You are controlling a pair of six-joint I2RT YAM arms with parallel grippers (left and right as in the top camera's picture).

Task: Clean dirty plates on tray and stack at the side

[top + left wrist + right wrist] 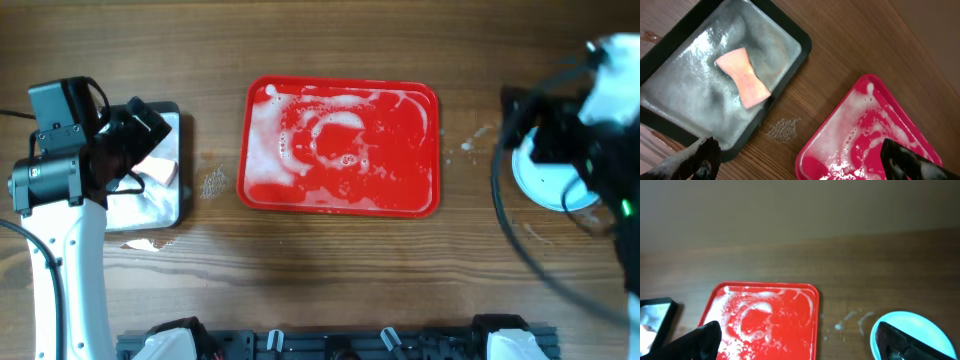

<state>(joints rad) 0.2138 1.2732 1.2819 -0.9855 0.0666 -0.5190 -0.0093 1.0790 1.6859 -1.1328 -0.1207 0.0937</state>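
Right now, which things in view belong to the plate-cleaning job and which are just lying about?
Job: foamy red tray; light-cyan plate to its right, any beneath it hidden; orange sponge; black-rimmed metal tray it lies in.
Lying about: foam patch left of the red tray; foam drips between red tray and plate.

The left gripper hangs with its jaws spread wide, nothing in them. Over on the right side, the right gripper is spread just as wide, empty too.
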